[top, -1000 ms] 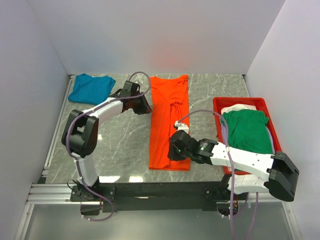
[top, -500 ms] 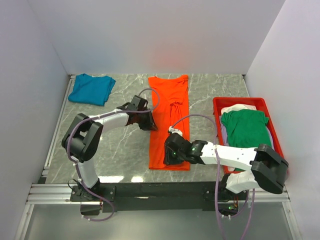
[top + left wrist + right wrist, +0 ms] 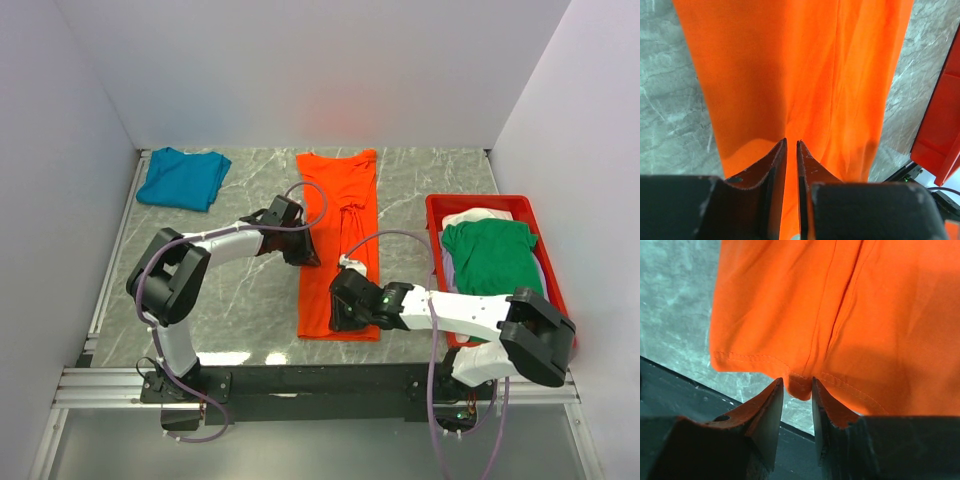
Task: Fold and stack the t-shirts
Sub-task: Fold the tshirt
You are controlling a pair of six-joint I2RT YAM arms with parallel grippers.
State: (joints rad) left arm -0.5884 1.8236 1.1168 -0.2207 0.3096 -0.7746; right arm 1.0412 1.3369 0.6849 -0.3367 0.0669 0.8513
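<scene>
The orange t-shirt [image 3: 340, 230] lies as a long narrow strip down the middle of the table. My left gripper [image 3: 303, 252] is at its left edge about halfway along. In the left wrist view its jaws [image 3: 792, 142] stand almost together, with a thin strip of orange cloth [image 3: 800, 75] between them. My right gripper [image 3: 340, 312] is at the shirt's near hem. In the right wrist view a bunched bit of hem [image 3: 802, 387] sits between the fingertips [image 3: 797, 382]. A teal t-shirt [image 3: 183, 178] lies folded at the back left. A green t-shirt [image 3: 495, 260] lies on a white one [image 3: 478, 216] in the tray.
The red plastic tray [image 3: 480, 203] stands at the right, and its corner shows in the left wrist view [image 3: 940, 140]. White walls close in the back and both sides. A black rail [image 3: 320, 380] runs along the near table edge, just below the shirt's hem.
My left gripper has slid toward me along the shirt's left edge and its jaws have narrowed. My right gripper has shifted slightly toward me at the near hem.
</scene>
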